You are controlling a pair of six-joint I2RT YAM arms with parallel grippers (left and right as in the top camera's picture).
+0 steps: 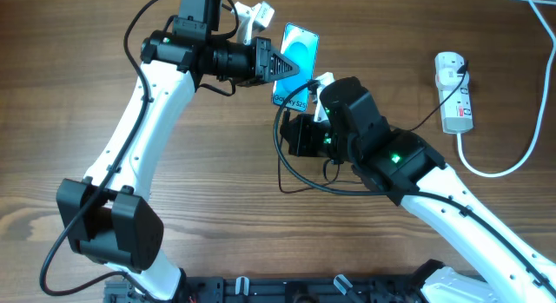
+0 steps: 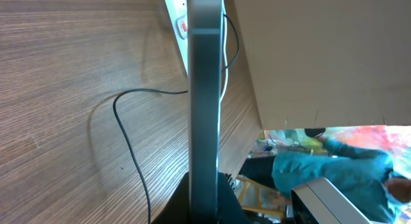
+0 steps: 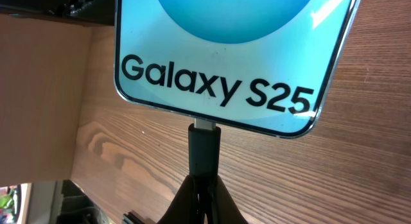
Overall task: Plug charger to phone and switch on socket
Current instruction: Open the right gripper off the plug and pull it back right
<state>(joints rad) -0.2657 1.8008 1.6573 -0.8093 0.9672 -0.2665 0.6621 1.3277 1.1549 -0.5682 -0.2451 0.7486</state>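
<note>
The phone (image 1: 296, 53) with its cyan screen is held off the table, and my left gripper (image 1: 285, 67) is shut on its side. In the left wrist view the phone (image 2: 205, 89) shows edge-on, rising from between the closed jaws of that gripper (image 2: 205, 201). My right gripper (image 3: 204, 189) is shut on the charger connector (image 3: 204, 148). The connector's metal tip meets the port in the lower edge of the phone (image 3: 231, 51). The thin black charger cable (image 1: 295, 183) loops under the right arm. The white socket (image 1: 454, 93) lies at the right, away from both grippers.
A thick white lead (image 1: 530, 121) curves from the socket towards the table's right edge. A black plug (image 1: 461, 73) sits in the socket. Bare wooden table (image 1: 69, 95) lies to the left. A person in teal (image 2: 334, 172) is beyond the table edge.
</note>
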